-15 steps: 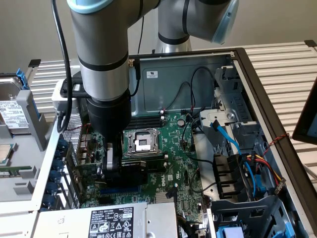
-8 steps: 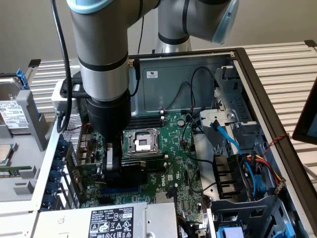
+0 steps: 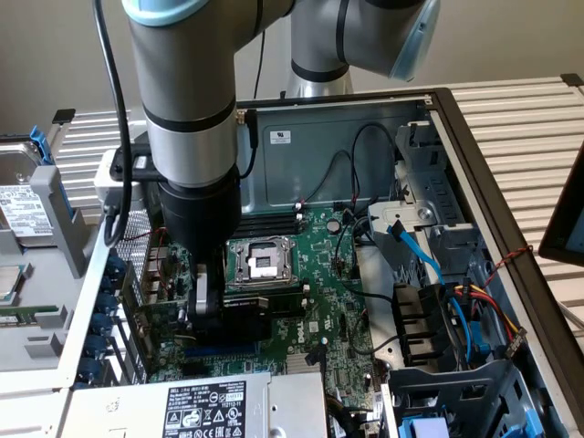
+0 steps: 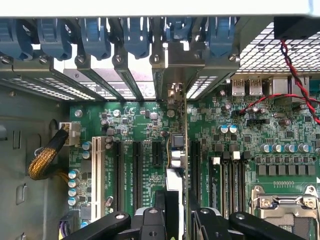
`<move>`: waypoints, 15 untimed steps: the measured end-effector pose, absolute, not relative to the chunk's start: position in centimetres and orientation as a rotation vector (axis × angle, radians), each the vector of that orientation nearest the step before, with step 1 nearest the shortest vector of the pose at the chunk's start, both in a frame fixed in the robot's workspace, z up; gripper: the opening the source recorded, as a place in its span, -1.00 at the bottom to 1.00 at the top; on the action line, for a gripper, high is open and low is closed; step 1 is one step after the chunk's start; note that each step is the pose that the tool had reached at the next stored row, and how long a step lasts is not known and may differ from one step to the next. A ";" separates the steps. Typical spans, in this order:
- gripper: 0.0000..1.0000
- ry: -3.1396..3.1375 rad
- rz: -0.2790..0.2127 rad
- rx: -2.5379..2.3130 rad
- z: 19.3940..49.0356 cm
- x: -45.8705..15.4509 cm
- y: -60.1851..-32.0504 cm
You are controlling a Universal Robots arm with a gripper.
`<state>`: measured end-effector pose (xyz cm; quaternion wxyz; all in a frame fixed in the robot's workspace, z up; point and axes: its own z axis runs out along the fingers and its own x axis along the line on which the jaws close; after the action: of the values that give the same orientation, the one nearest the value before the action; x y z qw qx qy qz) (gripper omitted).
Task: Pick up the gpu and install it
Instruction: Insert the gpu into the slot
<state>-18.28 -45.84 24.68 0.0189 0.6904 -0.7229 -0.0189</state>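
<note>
Wrist view first: your gripper (image 4: 176, 212) sat at the lower centre of the frame, its black fingers (image 4: 150, 220) closed narrowly on the gpu (image 4: 176, 150), which stood edge-on over the motherboard (image 4: 145, 125) slots. Beyond it, the card's silver bracket (image 4: 172, 62) met the case's rear wall under the blue clips (image 4: 95, 37). In the exterior view you had the gripper (image 3: 208, 306) low inside the open computer case (image 3: 461, 119), left of centre, beside the CPU socket (image 3: 260, 260), with the power supply (image 3: 196, 406) in the lower left.
</note>
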 end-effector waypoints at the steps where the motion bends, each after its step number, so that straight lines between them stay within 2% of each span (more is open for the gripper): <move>1: -0.46 -2.244 -0.059 2.143 24.7 -18.3 -45.8; 15: -0.46 -2.244 -0.060 2.144 24.3 -18.5 -45.8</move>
<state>-18.51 -45.85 24.35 0.0187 0.6905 -0.7229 -0.0194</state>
